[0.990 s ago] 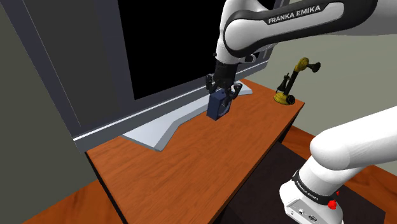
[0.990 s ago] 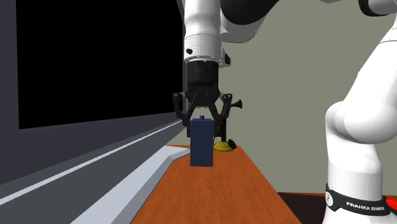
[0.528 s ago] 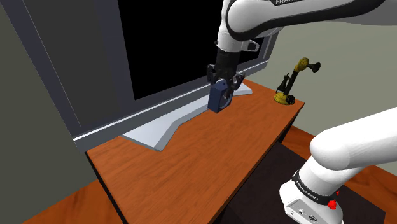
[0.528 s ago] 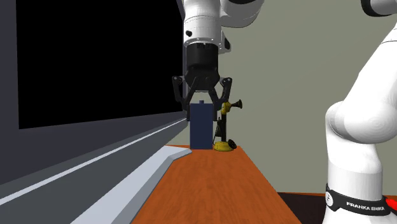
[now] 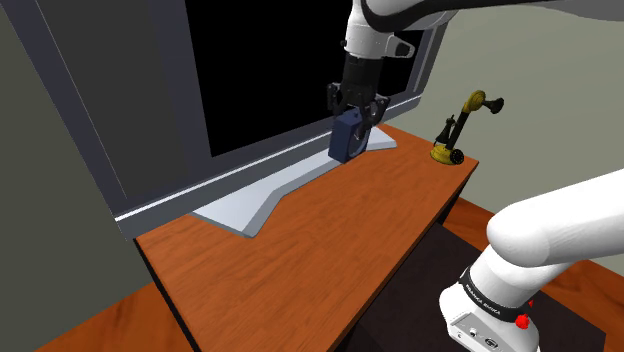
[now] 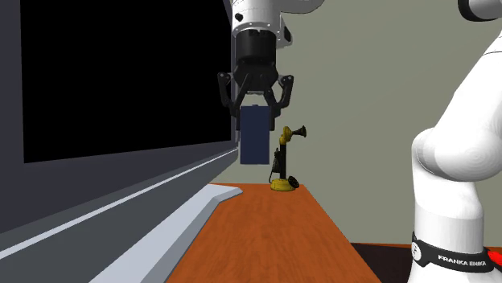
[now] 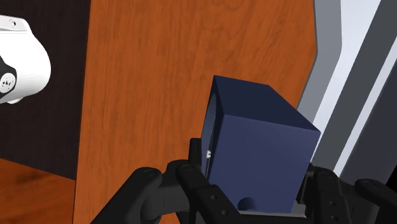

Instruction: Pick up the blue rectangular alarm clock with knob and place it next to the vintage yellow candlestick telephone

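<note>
Both fingers (image 7: 156, 191) of the end effector (image 6: 256, 108) clasp the dark blue clock (image 6: 255, 138) near its top (knob end up), holding it upright in the air above the wooden tabletop (image 5: 330, 230). At the tabletop's far corner stands the yellow telephone (image 5: 447, 155), well apart.

arm (image 5: 540, 240): stretched forward | wrist: pointing straight down | tool (image 6: 256, 103): aloft, clamped on blue clock (image 6: 254, 141)

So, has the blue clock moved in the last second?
Yes: the clock, held by the gripper, rose clear off the table, judged against the telephone.
</note>
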Controlling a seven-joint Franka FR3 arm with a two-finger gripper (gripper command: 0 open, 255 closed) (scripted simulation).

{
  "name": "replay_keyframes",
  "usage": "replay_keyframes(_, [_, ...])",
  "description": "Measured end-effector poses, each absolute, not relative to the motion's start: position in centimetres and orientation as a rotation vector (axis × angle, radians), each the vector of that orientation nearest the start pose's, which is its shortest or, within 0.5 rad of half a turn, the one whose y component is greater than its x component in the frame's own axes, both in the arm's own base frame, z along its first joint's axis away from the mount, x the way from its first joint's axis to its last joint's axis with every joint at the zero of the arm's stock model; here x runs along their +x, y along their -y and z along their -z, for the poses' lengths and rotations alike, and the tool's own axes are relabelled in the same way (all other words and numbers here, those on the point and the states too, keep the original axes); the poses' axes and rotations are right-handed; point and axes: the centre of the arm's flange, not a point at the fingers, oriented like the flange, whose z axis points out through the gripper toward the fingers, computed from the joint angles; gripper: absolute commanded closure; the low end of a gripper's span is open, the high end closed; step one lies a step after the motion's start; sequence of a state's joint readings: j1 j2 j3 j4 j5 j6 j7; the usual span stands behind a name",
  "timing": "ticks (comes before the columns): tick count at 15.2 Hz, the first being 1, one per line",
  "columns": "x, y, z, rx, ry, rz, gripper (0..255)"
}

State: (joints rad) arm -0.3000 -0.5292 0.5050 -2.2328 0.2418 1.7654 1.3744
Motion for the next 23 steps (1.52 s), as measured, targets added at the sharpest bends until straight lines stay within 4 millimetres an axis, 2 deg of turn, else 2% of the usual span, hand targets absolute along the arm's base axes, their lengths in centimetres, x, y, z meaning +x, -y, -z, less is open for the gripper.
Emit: replay_keyframes(23, [39.6,-13.4,-66.6,-2.525,-1.868,0.023,255])
